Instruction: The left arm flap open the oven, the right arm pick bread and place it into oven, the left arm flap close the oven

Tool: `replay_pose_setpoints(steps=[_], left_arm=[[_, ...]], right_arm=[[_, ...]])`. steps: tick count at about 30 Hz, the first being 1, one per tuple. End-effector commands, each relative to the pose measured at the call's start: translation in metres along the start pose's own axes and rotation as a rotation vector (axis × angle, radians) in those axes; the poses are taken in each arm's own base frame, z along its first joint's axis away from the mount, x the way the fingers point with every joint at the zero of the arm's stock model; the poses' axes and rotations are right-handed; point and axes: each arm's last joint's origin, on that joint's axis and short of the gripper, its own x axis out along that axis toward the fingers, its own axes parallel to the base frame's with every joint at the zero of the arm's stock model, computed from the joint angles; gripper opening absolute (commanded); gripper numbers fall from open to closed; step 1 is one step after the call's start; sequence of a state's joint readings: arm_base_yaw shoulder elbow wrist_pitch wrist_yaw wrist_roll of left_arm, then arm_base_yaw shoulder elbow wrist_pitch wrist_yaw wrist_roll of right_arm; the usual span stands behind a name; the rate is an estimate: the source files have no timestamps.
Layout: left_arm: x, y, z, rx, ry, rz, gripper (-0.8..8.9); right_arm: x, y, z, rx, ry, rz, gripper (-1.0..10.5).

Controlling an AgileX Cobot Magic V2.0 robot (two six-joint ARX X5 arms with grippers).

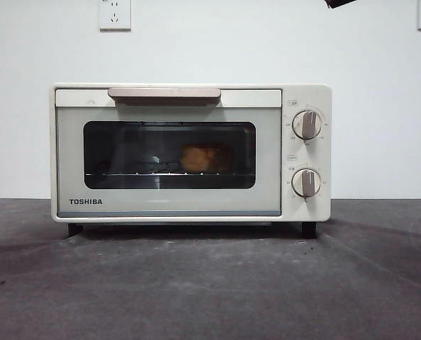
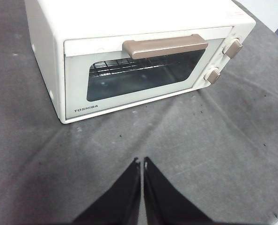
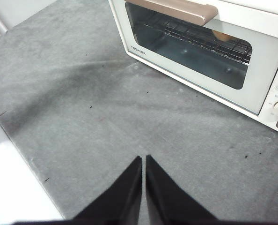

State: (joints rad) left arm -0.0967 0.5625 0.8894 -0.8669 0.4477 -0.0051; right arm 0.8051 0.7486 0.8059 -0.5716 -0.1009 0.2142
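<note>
Bread, a lumpy golden-orange loaf, sits inside the cream-white boxy Toshiba toaster oven on the wire rack, showing through the dark glass door just right of the centre of the front view. It rests on the rack, not the oven floor, most likely so that heat can reach it from above and below. In the right wrist view only a sliver of it peeks out at the upper right, behind the door's top edge.

The door is up and flush with the oven face, and the beige bar handle lies level along its top, in the upper middle of the front view. The two round knobs stand one above the other at the right of the frame. The oven stands on the dark grey felt-like table cover.

The left gripper, at the bottom centre of its own view, hangs above bare cloth in front of the oven, well apart from the handle, jaws pressed together on nothing. The right gripper does the same in its view, jaws likewise clenched and empty. A black tip at the top right of the front view is one arm; which one I cannot tell. With the loaf in and the door closed, the task looks complete, and both arms seem drawn back to keep clear.
</note>
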Motion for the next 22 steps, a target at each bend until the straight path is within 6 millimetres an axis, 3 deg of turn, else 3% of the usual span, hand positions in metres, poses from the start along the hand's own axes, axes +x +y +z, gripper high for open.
replay_pose_setpoints(steps=[1, 16, 19, 22], left_arm=[[-0.004, -0.002, 0.005, 0.028, -0.022, -0.002, 0.2], [-0.006, -0.003, 0.006, 0.043, -0.044, -0.002, 0.19], [-0.013, -0.006, 0.006, 0.167, -0.106, 0.017, 0.19], [-0.022, -0.007, 0.011, 0.272, -0.289, 0.082, 0.19]], right_arm=[[0.0, 0.002, 0.003, -0.001, -0.011, 0.008, 0.1], [0.0, 0.002, 0.003, -0.001, -0.011, 0.008, 0.1], [0.0, 0.002, 0.003, -0.001, -0.011, 0.008, 0.1], [0.0, 0.002, 0.003, -0.001, -0.011, 0.009, 0.1]])
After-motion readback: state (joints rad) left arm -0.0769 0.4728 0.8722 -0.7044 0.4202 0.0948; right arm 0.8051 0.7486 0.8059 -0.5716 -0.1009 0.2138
